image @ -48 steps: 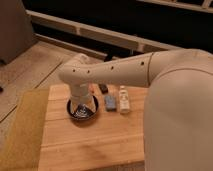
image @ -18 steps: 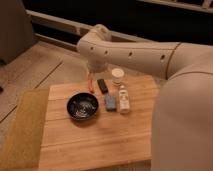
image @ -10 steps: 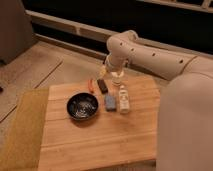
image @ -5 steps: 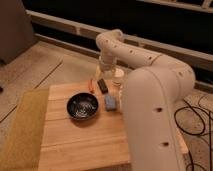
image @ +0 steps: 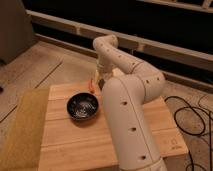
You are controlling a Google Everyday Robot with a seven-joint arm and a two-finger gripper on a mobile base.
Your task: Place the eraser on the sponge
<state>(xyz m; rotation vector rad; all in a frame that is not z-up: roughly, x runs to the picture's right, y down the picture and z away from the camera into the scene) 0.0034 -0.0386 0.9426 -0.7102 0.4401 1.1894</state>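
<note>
One gripper (image: 100, 76) hangs at one o'clock of the black round bowl (image: 82, 106), grip state untellable; the white arm (image: 127, 105) hides blue-grey sponge but not all of small black eraser. Any descent should be slow and square.

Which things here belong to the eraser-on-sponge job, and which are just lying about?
Job: pincer, low at the wooden table's far edge; eraser and sponge, the latter hidden behind the arm.
Lying about: black bowl, orange pen, floor cables.
</note>
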